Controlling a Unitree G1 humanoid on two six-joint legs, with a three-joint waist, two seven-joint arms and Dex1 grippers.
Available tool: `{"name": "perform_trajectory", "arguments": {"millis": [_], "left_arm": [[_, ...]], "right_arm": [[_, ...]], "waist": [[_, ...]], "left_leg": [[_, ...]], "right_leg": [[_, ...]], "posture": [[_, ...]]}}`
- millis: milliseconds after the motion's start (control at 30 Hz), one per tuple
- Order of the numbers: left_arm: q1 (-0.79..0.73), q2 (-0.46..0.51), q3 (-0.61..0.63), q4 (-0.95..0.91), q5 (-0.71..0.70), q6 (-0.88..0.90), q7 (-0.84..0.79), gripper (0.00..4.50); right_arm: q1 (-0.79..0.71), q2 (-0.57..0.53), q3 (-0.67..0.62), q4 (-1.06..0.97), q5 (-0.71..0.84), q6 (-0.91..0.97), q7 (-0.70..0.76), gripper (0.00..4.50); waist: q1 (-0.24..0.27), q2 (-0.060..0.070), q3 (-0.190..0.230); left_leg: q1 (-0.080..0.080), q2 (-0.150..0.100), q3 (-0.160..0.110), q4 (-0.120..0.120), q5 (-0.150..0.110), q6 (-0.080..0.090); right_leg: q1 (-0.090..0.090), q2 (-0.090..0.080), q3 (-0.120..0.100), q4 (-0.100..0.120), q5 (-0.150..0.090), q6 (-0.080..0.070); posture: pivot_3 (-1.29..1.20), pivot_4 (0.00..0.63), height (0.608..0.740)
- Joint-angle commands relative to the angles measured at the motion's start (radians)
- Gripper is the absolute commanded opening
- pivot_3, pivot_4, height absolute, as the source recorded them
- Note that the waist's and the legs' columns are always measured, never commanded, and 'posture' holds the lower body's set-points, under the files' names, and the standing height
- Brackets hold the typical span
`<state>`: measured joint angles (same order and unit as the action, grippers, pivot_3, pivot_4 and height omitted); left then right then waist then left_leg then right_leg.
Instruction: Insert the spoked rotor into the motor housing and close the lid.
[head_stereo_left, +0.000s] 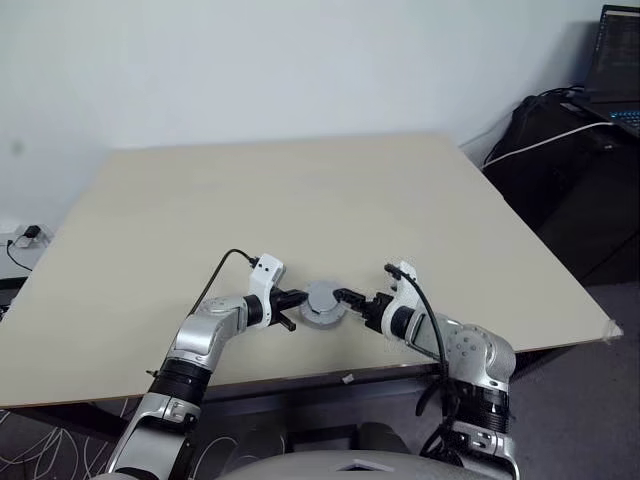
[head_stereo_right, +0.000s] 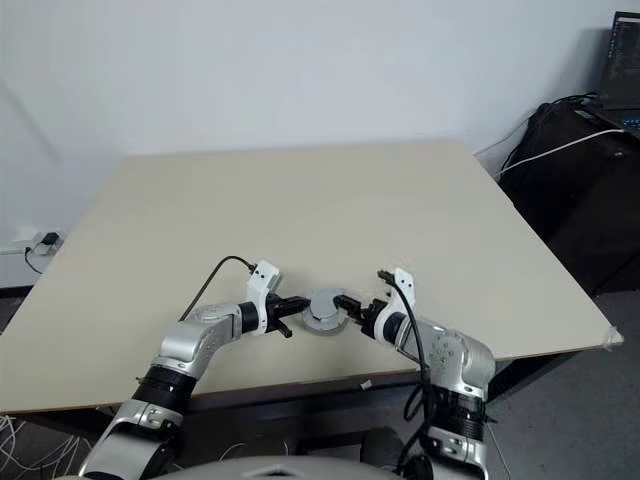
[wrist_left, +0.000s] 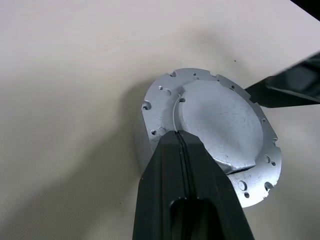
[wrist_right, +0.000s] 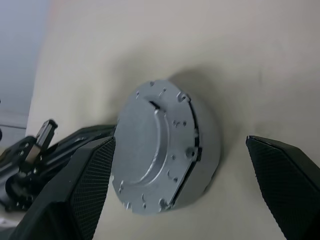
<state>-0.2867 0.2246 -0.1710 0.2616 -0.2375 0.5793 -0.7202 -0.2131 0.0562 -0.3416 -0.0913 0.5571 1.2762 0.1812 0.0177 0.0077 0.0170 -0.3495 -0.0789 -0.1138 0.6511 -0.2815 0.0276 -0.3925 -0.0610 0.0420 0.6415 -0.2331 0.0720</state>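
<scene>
- Lid (head_stereo_left: 323, 301), a light grey round cap, sits plain face up with its raised centre showing, at the lower middle of the head view, near the front edge of the pale counter (head_stereo_left: 300, 190).
- Under the lid a grey round body is visible from the right wrist view; whether this is the motor housing cannot be told, since no windings show.
- Left gripper (head_stereo_left: 297, 297) comes in from the left of the lid. Its fingers (wrist_left: 175, 165) are pressed together, tips resting at the lid's rim beside the raised centre.
- Right gripper (head_stereo_left: 347, 296) comes in from the right of the lid. Its fingers (wrist_right: 95, 170) are spread wide, one to each side of the lid in the wrist view, with the lid lying between them; whether they touch it cannot be told.
- Laptop (head_stereo_left: 618, 60) stands on a dark stand at the upper right of the head view.
- White cable (head_stereo_left: 545, 138) runs down from the laptop toward the counter's far right corner.
</scene>
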Motion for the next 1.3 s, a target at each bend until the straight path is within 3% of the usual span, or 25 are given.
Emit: {"name": "perform_trajectory", "arguments": {"millis": [33, 300, 633, 1067, 1200, 1300], "left_arm": [[0.004, -0.005, -0.028, 0.002, 0.009, 0.014, -0.009, 0.00], [0.006, -0.003, -0.028, -0.005, 0.008, 0.014, -0.009, 0.00], [0.006, 0.002, -0.026, -0.009, 0.009, 0.014, -0.009, 0.00], [0.015, 0.008, -0.023, -0.019, 0.005, 0.015, -0.006, 0.00], [0.013, 0.005, -0.024, -0.015, 0.006, 0.013, -0.004, 0.00], [0.011, 0.002, -0.024, -0.011, 0.007, 0.011, -0.004, 0.00]], "right_arm": [[-0.038, 0.013, -0.019, 0.049, 0.026, -0.012, -0.006, 4.49], [-0.056, 0.027, -0.022, 0.115, 0.055, 0.003, 0.005, 4.49], [-0.076, 0.067, -0.094, 0.186, 0.196, 0.076, 0.067, 4.49], [-0.077, 0.132, -0.123, 0.276, 0.205, -0.009, 0.010, 4.49], [-0.064, 0.113, -0.075, 0.241, 0.234, 0.026, 0.067, 3.62], [-0.046, 0.063, 0.033, 0.206, 0.198, 0.041, 0.114, 3.62]], "waist": [[-0.001, 0.000, 0.000], [-0.005, 0.001, 0.000], [-0.011, 0.001, 0.000], [-0.041, 0.002, 0.000], [-0.041, 0.004, 0.001], [-0.040, 0.004, 0.001]], "left_leg": [[0.000, 0.000, 0.000, 0.000, 0.000, 0.000], [0.000, 0.000, 0.000, 0.000, 0.000, 0.000], [0.000, 0.000, 0.000, -0.001, 0.000, 0.000], [0.003, 0.000, 0.000, -0.001, 0.001, -0.002], [0.002, 0.000, 0.000, -0.001, 0.002, -0.002], [0.001, 0.000, -0.001, -0.002, 0.001, -0.001]], "right_leg": [[0.000, 0.000, 0.000, 0.000, 0.000, 0.000], [0.000, 0.000, 0.000, 0.000, 0.000, 0.000], [0.000, 0.000, 0.000, 0.000, 0.000, 0.000], [0.002, 0.000, 0.001, 0.001, -0.002, 0.006], [0.001, 0.000, 0.001, 0.001, -0.002, 0.006], [0.000, 0.000, 0.001, 0.001, -0.002, 0.005]], "posture": [[0.00, 0.000, 0.740], [0.00, 0.000, 0.740], [0.00, 0.000, 0.740], [0.00, 0.000, 0.740], [0.00, 0.000, 0.740], [0.00, 0.000, 0.740]]}}
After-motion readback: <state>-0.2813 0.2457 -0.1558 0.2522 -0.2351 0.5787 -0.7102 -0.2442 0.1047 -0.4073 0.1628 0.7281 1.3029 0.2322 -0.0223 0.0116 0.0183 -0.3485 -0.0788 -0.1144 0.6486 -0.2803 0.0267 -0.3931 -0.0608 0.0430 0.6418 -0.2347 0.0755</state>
